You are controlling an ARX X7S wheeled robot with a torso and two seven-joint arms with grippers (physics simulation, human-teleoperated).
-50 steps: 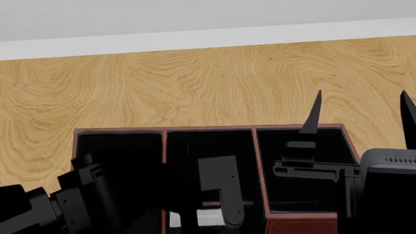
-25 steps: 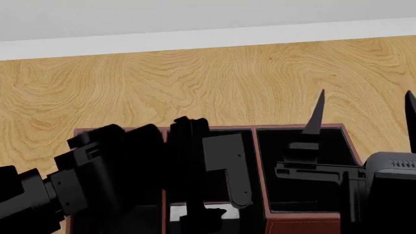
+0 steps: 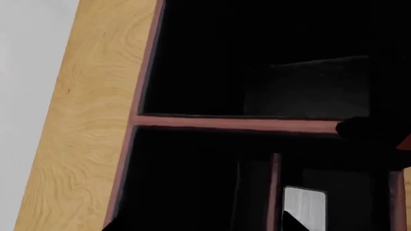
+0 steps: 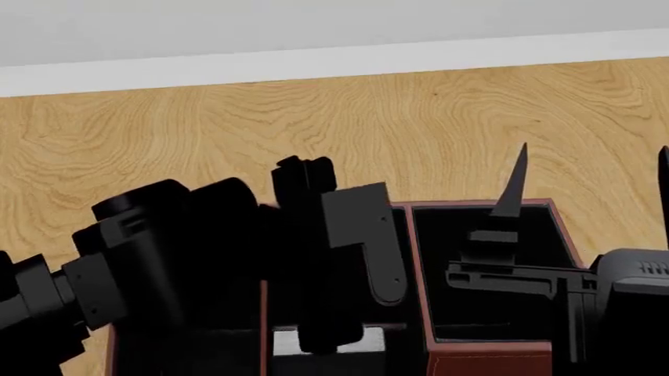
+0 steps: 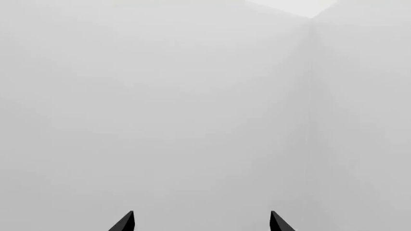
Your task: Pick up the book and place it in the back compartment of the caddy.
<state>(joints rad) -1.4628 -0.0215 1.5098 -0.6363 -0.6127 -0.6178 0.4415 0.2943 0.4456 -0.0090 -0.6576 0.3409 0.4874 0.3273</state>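
Left gripper (image 4: 334,258) raised since a second ago, now masking caddy (image 4: 486,356) left and middle; jaw state unclear. Book (image 4: 319,339) probably the white sliver low in the middle column. Right gripper (image 4: 591,184) spread wide, empty, over right section.

The bench (image 4: 439,133) is light brown wood with wavy, swirly grain lines. Behind the bench, the wall (image 4: 313,23) is pale grey with a white strip along its bottom. On the bench, the caddy (image 4: 491,362) is dark red-brown outside and black inside, with reddish dividers (image 3: 237,124). A small white and grey patch (image 3: 305,207) shows in one part of the caddy. Over the caddy, both robot arms are black, and the right end effector (image 4: 591,176) has black pointed tips.
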